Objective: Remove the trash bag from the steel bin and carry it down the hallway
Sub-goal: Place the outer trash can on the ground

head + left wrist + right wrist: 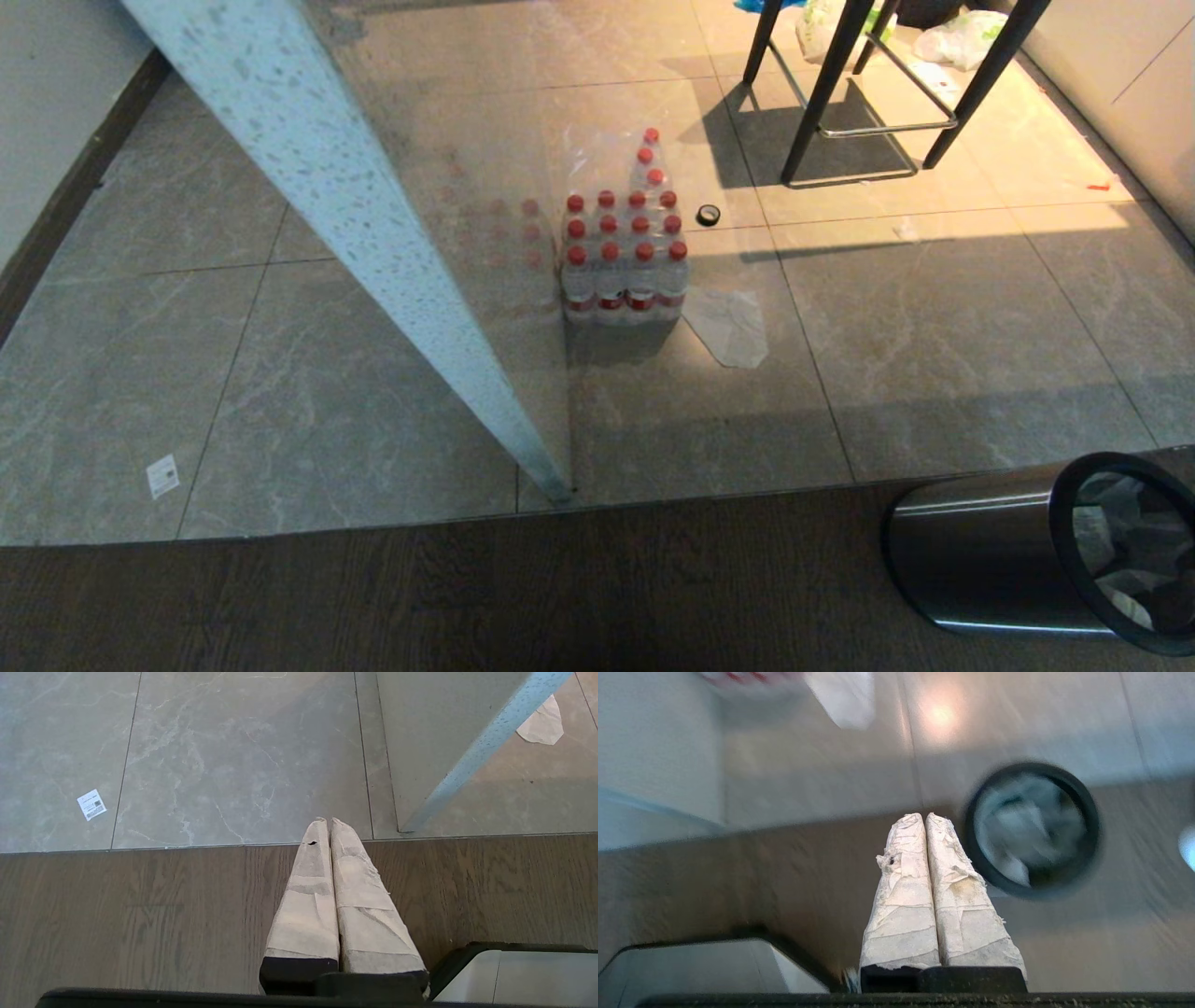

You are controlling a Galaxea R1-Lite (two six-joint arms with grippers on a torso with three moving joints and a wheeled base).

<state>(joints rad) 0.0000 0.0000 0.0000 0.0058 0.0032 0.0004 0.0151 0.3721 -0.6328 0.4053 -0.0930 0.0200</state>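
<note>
The steel bin (1046, 551) stands at about four o'clock in the head view, on the dark wood floor (467, 597) just short of the grey tiles (934, 355). Pale, crumpled plastic shows inside its black rim; this is likely the trash bag (1125, 551), though no green print or handles can be made out. The right wrist view shows the same bag (1029, 828) filling the bin's mouth (1031, 830).

The main risk, as I judge it, is the grasp. The bag's film is thin and slack, so pinching only a loose fold could tear it or let it slip out partway. The bin looks light and free-standing, so a sideways pull or a finger catching the rim could tip it or drag it across the wood. A polished stone-like panel with a speckled edge (355, 243) rises at about ten o'clock, with a pack of red-capped bottles (624, 261) beyond it at twelve; either could get in the way of a swinging arm or a later drive.

The right gripper (924, 817) hangs above the floor, pointing downward, its taped fingers (901, 905) pressed together and empty, the bin at about three o'clock from their tips. The left gripper (327, 821) also points at the floor, fingers closed on nothing, over the seam between wood and tile.
</note>
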